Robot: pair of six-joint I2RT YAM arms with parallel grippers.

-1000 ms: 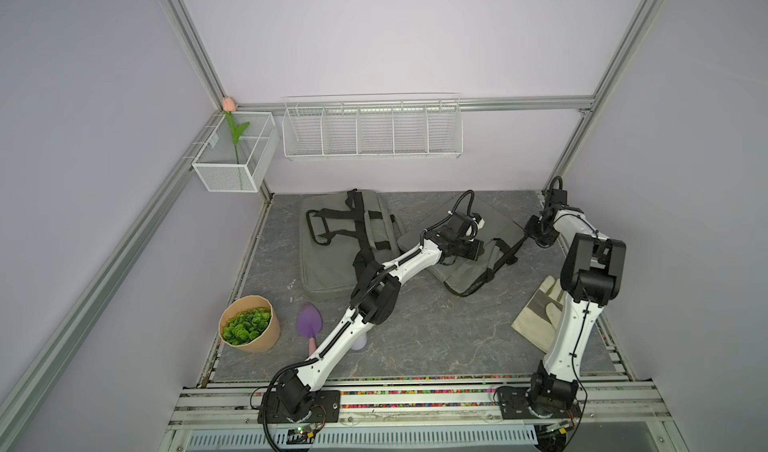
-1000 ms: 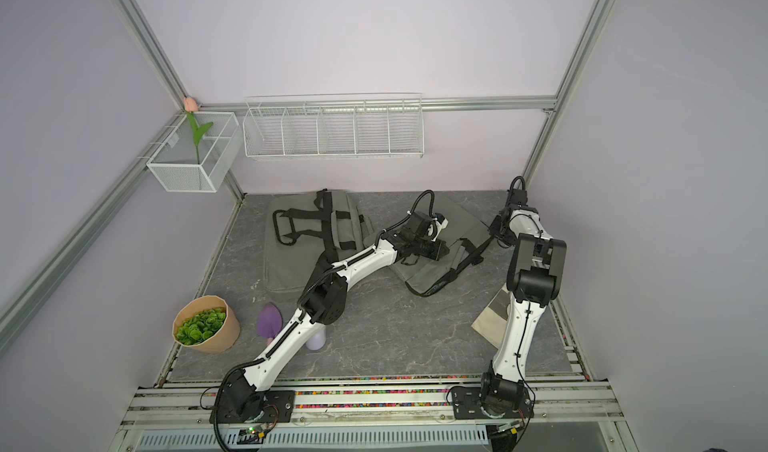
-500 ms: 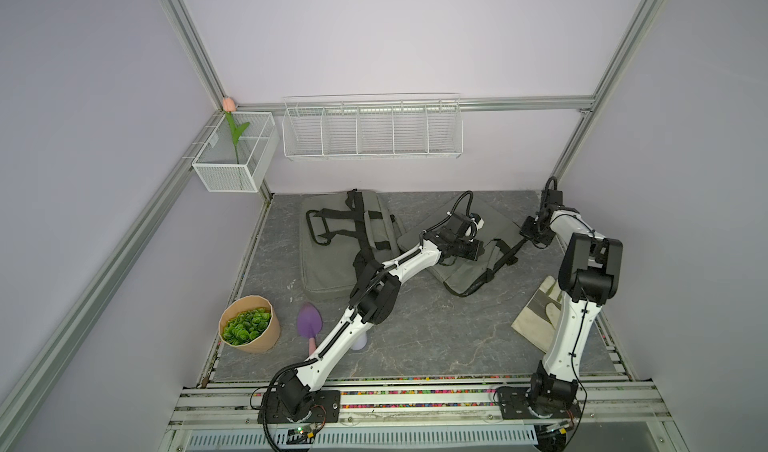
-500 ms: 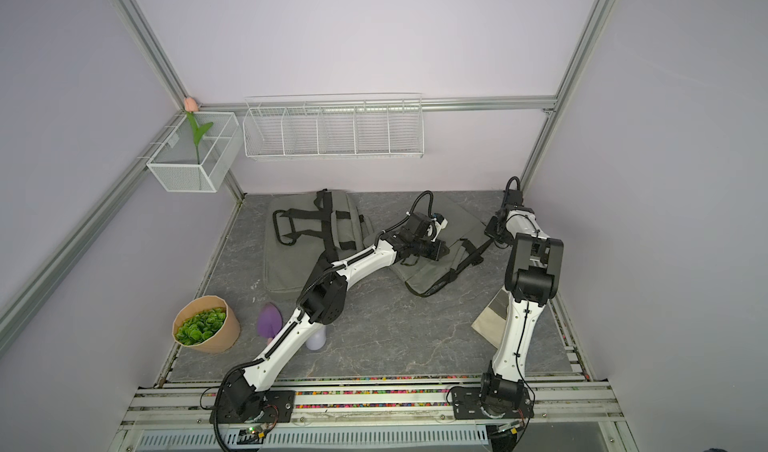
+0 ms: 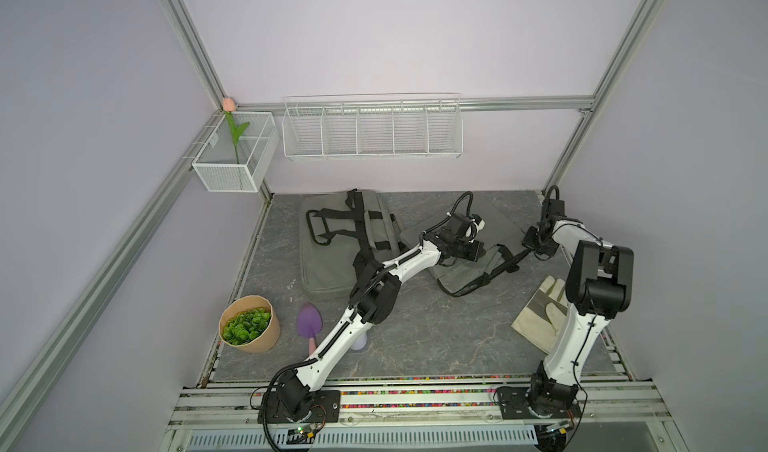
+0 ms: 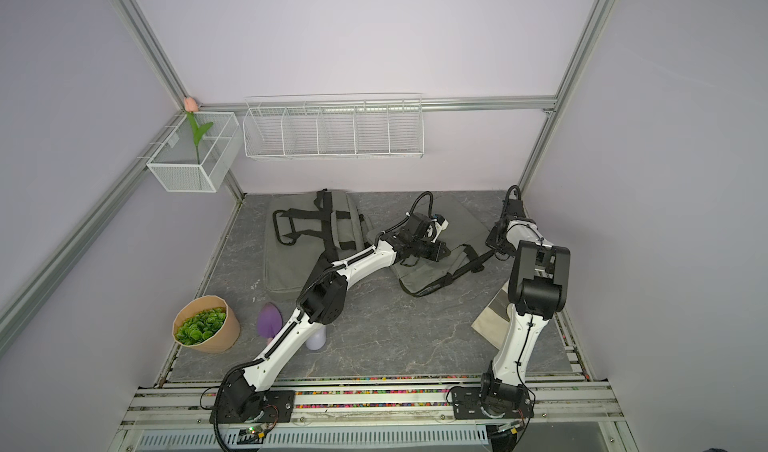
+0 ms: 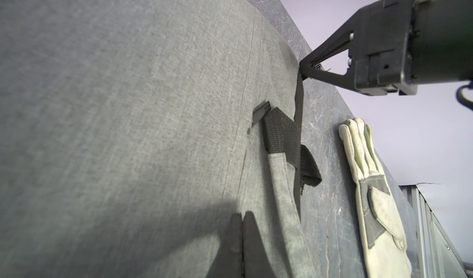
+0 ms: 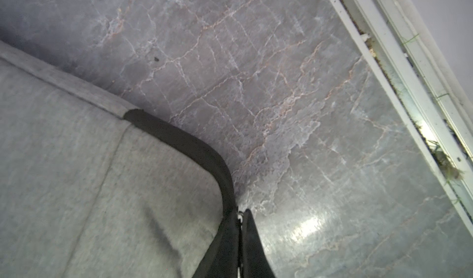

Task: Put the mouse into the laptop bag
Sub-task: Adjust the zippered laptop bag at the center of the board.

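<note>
The grey laptop bag [image 5: 496,225] [image 6: 463,217] lies at the back right of the table. My left gripper [image 7: 242,214] [image 5: 482,251] is shut, its tips resting on the bag's grey fabric [image 7: 153,110] with nothing between them. My right gripper [image 8: 240,212] [image 5: 525,242] is shut on the zipper pull at the bag's corner. A black zipper band [image 8: 184,141] runs into its tips. The left wrist view shows the right gripper [image 7: 303,70] pinching that corner. The mouse is not in view.
A second grey bag with black straps [image 5: 345,242] lies at the back left. A work glove [image 5: 540,321] lies by the right arm's base. A pot of green leaves [image 5: 247,325], a purple trowel [image 5: 309,325] and a small lilac object [image 5: 359,341] sit front left. Wire baskets [image 5: 372,127] hang on the wall.
My right gripper has closed on the zipper pull at the bag's corner and shifted slightly. The left arm has stayed where it was.
</note>
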